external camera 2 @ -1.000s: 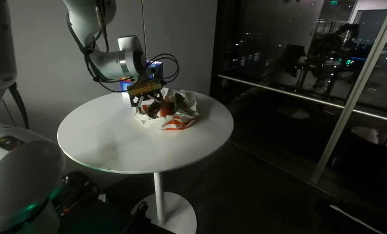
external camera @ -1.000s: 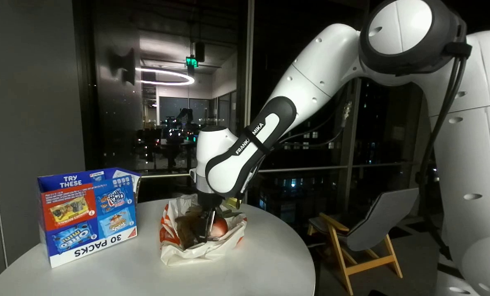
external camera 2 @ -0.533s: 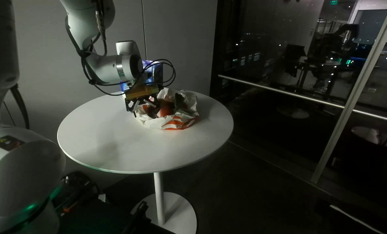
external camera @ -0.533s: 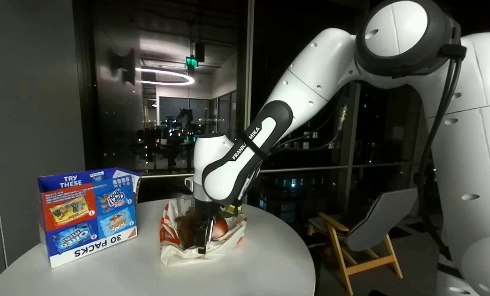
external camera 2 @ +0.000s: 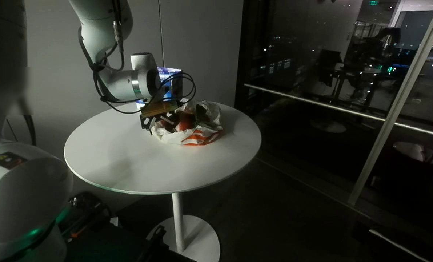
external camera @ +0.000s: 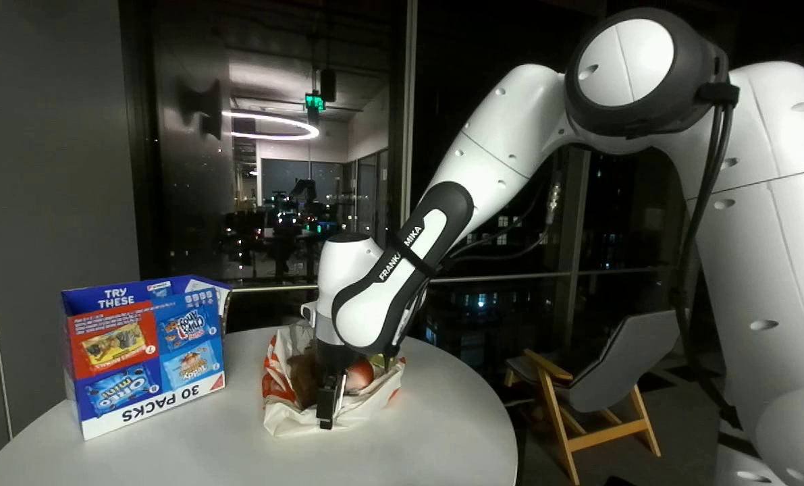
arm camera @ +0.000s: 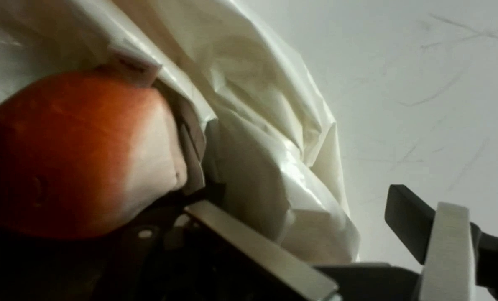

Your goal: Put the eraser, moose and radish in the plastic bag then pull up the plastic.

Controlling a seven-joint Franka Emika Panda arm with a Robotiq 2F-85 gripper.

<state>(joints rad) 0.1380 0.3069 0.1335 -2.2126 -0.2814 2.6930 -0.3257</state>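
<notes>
The crumpled white and orange plastic bag (external camera: 290, 420) lies open on the table and shows in both exterior views (external camera 2: 176, 138). The red-orange and white radish (arm camera: 65, 154) sits in the bag, also visible in both exterior views (external camera: 359, 376) (external camera 2: 184, 124). A brown furry thing, likely the moose (external camera: 300, 378), is in the bag beside the gripper. I cannot make out the eraser. My gripper (arm camera: 309, 209) is open, pointing down at the bag's rim. In the wrist view, one finger is on the radish side, the other over bare table outside, with bag plastic between them.
A blue and red snack box (external camera: 145, 358) stands on the round white table (external camera: 435, 432), behind the arm in an exterior view (external camera 2: 172, 78). A dark green shape (external camera 2: 201, 113) sticks up in the bag. A chair (external camera: 631, 364) stands beyond the table.
My gripper has come down and shifted from above the bag's contents to the bag's rim, staying open. The bag and its contents have not visibly moved.
</notes>
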